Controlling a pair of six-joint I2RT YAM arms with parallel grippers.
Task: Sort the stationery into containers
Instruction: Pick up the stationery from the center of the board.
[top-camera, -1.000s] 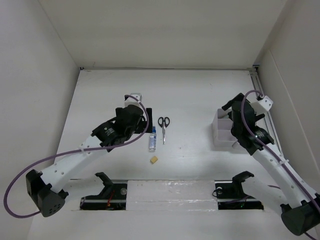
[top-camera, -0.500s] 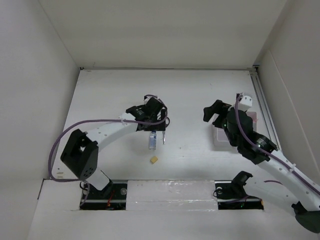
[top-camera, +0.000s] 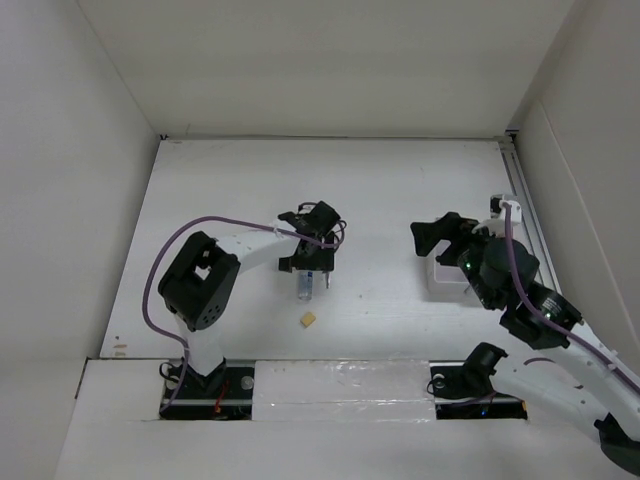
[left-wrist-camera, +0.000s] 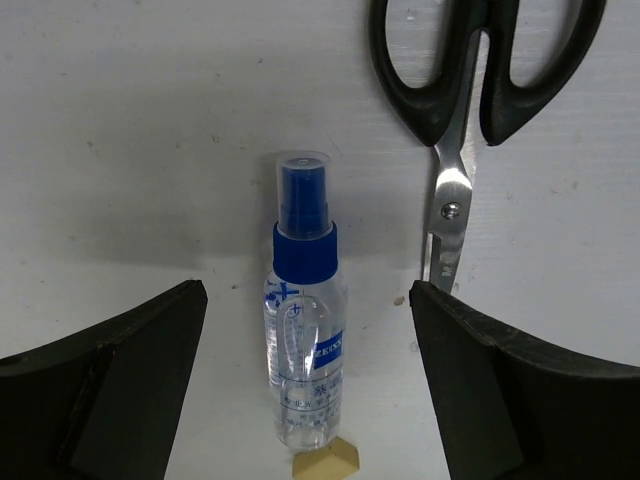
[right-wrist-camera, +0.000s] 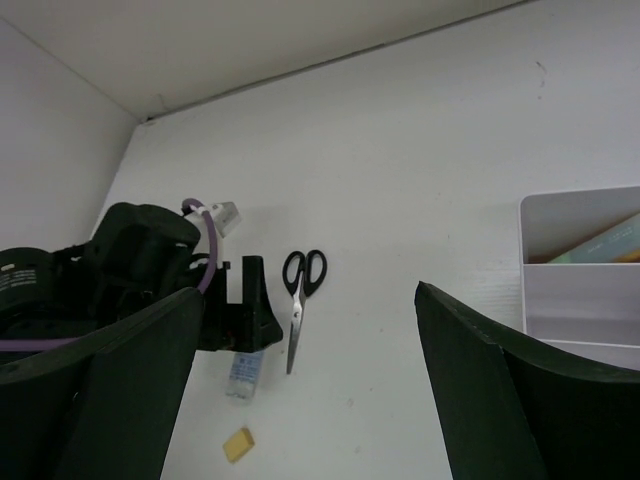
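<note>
The blue-capped bottle (left-wrist-camera: 305, 345) lies flat near the middle of the desk (top-camera: 400, 180), its cap pointing to the far side. It has a clear body with blue print. The left end effector (left-wrist-camera: 305, 300) is over it with its fingers spread wide apart. One finger stands on each side of the bottle and neither touches it.

Just right of the bottle lie the black-handled scissors (left-wrist-camera: 470, 110), blades shut, with the handles far and the tips near. A small yellow eraser (left-wrist-camera: 325, 464) sits just on the near side of the bottle's base.

Well to the right, the translucent-white containers (right-wrist-camera: 585, 275) stand close to the desk's right edge. A pale greenish-blue thing shows in the far compartment, but it cannot be identified. The right end effector (right-wrist-camera: 309, 290) hangs in the air just left of the containers. Its fingers are apart and nothing is between them.

The desk is matt white, and the left wrist view shows faint scuffs and specks on it. Plain white walls (top-camera: 330, 60) close it in at the left, far and right sides. A glossy white strip (top-camera: 340, 385) runs along the near edge between the arm bases.
</note>
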